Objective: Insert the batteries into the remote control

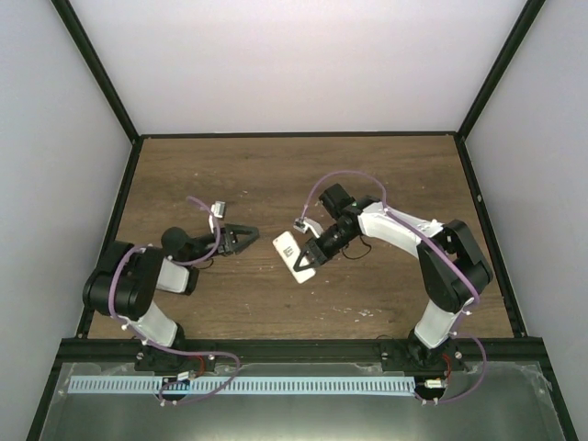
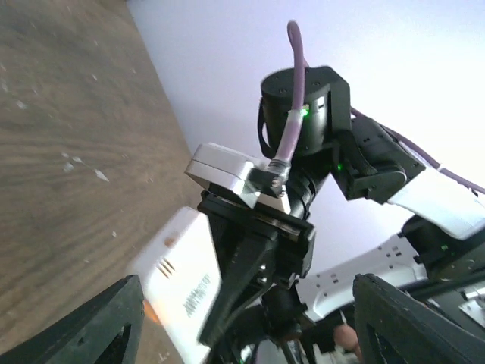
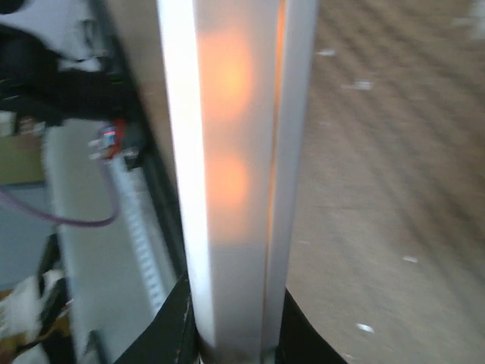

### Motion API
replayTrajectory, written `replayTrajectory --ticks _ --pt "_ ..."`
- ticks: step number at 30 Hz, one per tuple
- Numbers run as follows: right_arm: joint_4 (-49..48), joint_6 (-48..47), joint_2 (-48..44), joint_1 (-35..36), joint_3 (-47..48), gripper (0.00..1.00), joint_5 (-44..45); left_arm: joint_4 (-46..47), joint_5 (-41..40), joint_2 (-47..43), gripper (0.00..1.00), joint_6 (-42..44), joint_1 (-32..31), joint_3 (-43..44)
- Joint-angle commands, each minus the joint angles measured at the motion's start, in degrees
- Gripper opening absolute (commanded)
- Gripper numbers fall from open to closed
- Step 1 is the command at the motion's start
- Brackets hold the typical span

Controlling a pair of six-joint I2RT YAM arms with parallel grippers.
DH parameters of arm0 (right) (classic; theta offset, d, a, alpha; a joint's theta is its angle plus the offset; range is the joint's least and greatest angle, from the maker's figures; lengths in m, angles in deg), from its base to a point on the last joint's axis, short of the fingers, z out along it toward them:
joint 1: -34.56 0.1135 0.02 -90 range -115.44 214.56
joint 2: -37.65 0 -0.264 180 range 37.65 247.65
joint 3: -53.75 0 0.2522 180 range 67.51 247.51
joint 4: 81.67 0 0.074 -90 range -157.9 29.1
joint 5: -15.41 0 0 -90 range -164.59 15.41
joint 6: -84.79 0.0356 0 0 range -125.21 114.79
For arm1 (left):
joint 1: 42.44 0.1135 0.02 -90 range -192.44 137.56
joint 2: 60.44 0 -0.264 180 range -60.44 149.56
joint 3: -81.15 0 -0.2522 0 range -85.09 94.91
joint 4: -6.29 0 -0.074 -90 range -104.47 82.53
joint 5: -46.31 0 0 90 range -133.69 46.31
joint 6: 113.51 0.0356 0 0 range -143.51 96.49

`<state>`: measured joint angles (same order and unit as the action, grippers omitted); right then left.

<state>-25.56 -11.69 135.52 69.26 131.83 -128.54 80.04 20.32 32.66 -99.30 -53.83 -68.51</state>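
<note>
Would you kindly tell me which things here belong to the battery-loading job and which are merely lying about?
Job: white battery box, clamped in the right gripper; left gripper, open and empty. No remote in view.
Lying about: pale specks on the table.

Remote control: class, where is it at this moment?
The remote control is not in view; in the top view the white battery box is mid-table, clamped in the right gripper, just right of the left gripper.

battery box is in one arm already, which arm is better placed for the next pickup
Left. The right jaws are shut on the white battery box, so that arm is busy; the left jaws stand open and empty, facing it. No remote control shows in any view.
</note>
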Motion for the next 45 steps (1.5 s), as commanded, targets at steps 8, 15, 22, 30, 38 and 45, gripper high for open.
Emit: replayTrajectory --ticks 8,15,22,30,38,45 --pt "10.9 12.9 2.5 0.2 11.9 0.01 50.6 -54.6 -16.0 -28.8 0.79 27.0 2.7 2.8" --pt "15.5 15.4 9.9 2.1 14.5 0.01 67.6 -86.3 -28.4 -40.1 0.79 38.5 2.7 12.5" --pt "19.0 16.5 15.4 6.3 17.8 0.01 80.0 -88.5 -30.8 -42.5 0.78 36.8 2.7 12.2" --pt "17.5 16.6 17.6 8.1 16.4 0.15 82.8 -90.7 -32.7 -44.6 0.78 37.6 2.7 11.6" --pt "15.7 16.8 17.0 8.4 15.8 0.33 80.8 -91.2 -32.7 -44.6 0.78 37.8 2.7 11.5" --pt "14.1 15.9 14.8 9.0 15.3 0.5 74.9 -91.9 -32.4 -44.5 0.78 38.5 2.6 12.5"
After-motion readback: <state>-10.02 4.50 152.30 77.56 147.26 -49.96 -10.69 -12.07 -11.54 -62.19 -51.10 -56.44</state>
